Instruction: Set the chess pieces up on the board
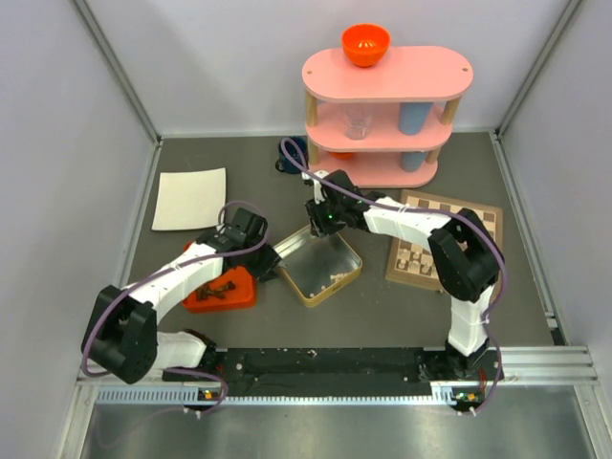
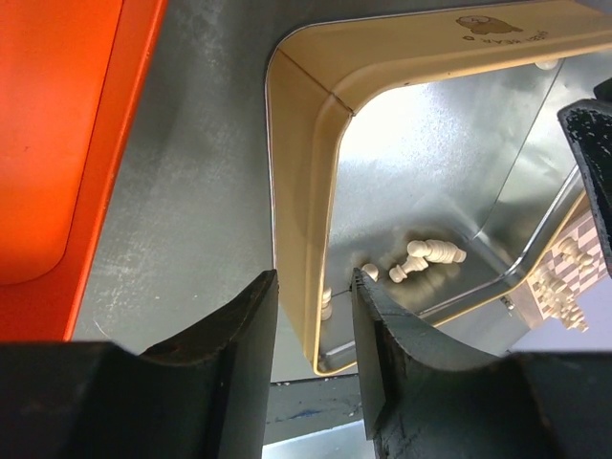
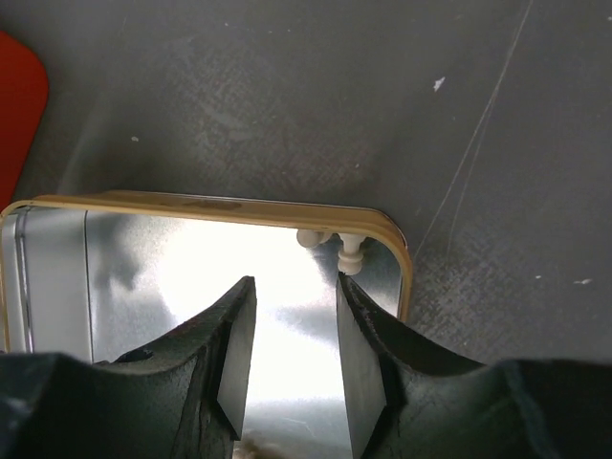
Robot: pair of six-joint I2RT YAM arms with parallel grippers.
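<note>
Setup is being left largely undone: chess pieces (image 2: 430, 256) are lying in the tin (image 2: 296, 191), few on the board (image 1: 478, 225); left gripper (image 2: 308, 330) is being held part open and right gripper (image 3: 295, 330) is closing.

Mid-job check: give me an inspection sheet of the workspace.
Surface: dark grey table mat, a few pale specks and scratches.
Job's things: checked wooden chessboard partly under the right arm; pale chess pieces lying in the square silver tin; dark pieces on the orange tray.
Clutter: white square cloth far left.
Claws: left claw open, astride the tin's wall; right claw closing above the tin, empty.
Cables: purple cables loop along both arms, no snag seen.
Surroundings: pink three-tier shelf with orange bowl on top; grey walls.
</note>
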